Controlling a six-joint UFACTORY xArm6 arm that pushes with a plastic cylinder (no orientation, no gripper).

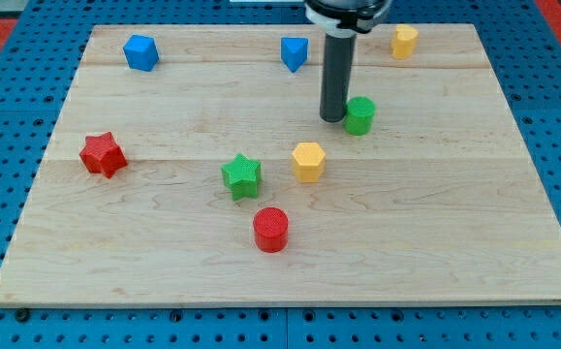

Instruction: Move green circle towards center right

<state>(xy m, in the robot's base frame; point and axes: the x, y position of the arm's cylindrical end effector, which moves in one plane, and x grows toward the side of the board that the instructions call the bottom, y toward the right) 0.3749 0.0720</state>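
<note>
The green circle (360,114) is a short green cylinder on the wooden board (435,242), right of centre in the upper half. My tip (333,118) is the lower end of the dark rod that comes down from the view's top. It stands right against the green circle's left side, touching or nearly touching it.
A yellow hexagon (308,161) lies below and left of my tip. A green star (241,176) and a red cylinder (271,230) lie further down-left. A red star (103,154) is at the left. Two blue blocks (140,52) (295,52) and a yellow block (405,41) line the top.
</note>
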